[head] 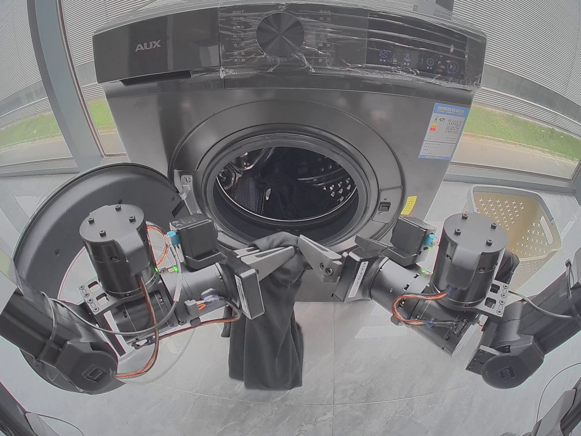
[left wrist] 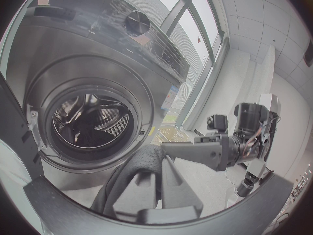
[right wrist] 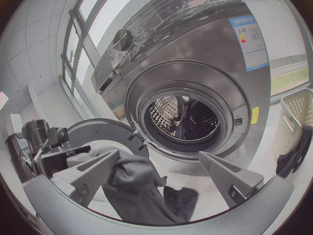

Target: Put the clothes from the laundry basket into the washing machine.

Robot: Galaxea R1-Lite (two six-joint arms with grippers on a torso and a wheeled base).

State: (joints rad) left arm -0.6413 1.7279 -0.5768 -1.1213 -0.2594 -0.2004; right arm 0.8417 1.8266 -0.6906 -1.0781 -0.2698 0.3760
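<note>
Partly behind the left claw [head: 290,253], upper edge of the dark garment [head: 266,340].

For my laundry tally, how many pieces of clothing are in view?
3: dark garment in the left gripper; dark heap in the drum, maybe several pieces; dark piece draped over the laundry basket.

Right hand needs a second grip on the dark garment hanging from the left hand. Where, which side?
Probably the bunched top fold of the garment just beside the left hand, coming in level from the robot's right. The cloth is gathered thick there; below it hangs limp.
</note>
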